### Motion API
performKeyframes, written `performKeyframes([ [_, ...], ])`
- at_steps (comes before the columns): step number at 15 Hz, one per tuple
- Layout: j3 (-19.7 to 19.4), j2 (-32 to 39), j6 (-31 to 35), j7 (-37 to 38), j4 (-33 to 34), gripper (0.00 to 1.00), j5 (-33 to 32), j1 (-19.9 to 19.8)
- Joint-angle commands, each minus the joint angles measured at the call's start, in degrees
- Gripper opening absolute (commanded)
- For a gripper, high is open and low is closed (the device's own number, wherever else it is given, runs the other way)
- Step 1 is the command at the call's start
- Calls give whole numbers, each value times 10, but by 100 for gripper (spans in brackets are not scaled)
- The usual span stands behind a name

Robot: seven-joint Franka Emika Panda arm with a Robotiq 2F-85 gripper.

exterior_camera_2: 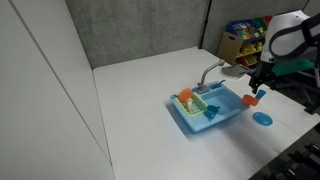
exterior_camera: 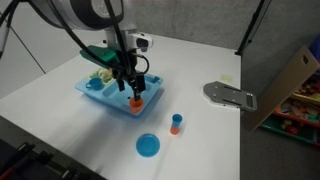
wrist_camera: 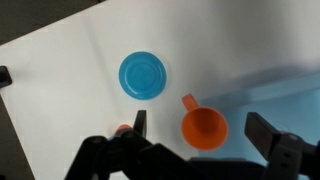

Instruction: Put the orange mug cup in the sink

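Note:
The orange mug cup (wrist_camera: 204, 128) is a tiny all-orange toy mug seen from above, with its handle pointing up-left. In the wrist view it lies right at the edge of the light blue sink (wrist_camera: 290, 95). In an exterior view the mug cup (exterior_camera: 134, 100) stands at the sink's near corner (exterior_camera: 104, 101). My gripper (wrist_camera: 200, 122) hangs straight above it, open, with a wide gap between each finger and the mug. It shows in both exterior views (exterior_camera: 133, 86) (exterior_camera_2: 258, 86), over the end of the sink (exterior_camera_2: 226, 119).
A round blue plate (exterior_camera: 147, 146) (wrist_camera: 143, 74) lies on the white table near the sink. A small blue cup with an orange lower part (exterior_camera: 176, 123) stands off to the side of plate and sink. Toy dishes fill the sink's far section (exterior_camera: 98, 78). A grey flat object (exterior_camera: 230, 95) lies further off.

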Motion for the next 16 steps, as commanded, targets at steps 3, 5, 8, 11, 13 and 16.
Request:
performKeyframes([
  [3, 4, 37, 53, -19, 12, 100, 9, -9],
  [5, 7, 49, 72, -31, 12, 100, 18, -13],
  [8, 13, 66, 94, -53, 13, 100, 37, -20],
  [11, 20, 79, 110, -82, 14, 100, 62, -27],
  [13, 25, 86, 117, -95, 16, 100, 75, -30],
  [16, 30, 93, 127, -109, 20, 100, 87, -33],
])
